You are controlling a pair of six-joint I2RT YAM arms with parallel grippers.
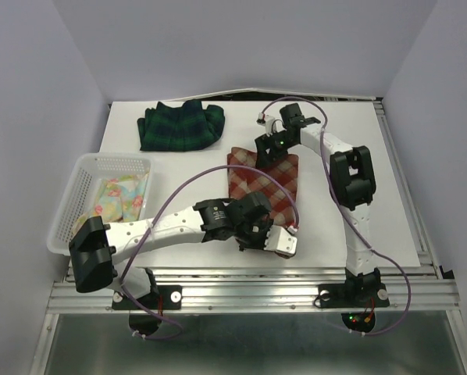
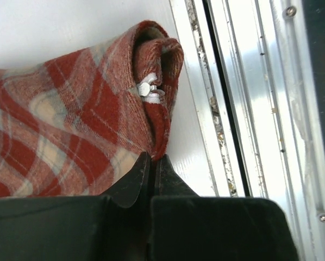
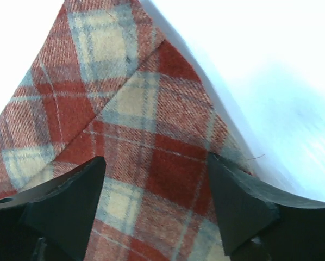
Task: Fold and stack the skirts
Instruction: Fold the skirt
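Plaid of red and cream covers the red skirt [image 1: 263, 181], folded into a broad rectangle on the middle of the counter [image 1: 179, 168]. The green skirt [image 1: 180, 125], dark green-navy plaid, lies rumpled at the far left, well apart. The pastel skirt [image 1: 118, 197], yellow-blue with pink flowers, sits in the basket [image 1: 68, 205] at the left edge.

Only the left wrist view shows the red skirt's rolled edge with a small white fastener [image 2: 150, 89], and the left gripper [image 2: 151, 163] closed, pinching that skirt's near edge beside the metal rail [image 2: 244, 98]. Only the right wrist view shows a diagonal fold line, with the right gripper [image 3: 156, 160] spread wide over the cloth, holding nothing.

Three skirts in all, one basket, two grippers.
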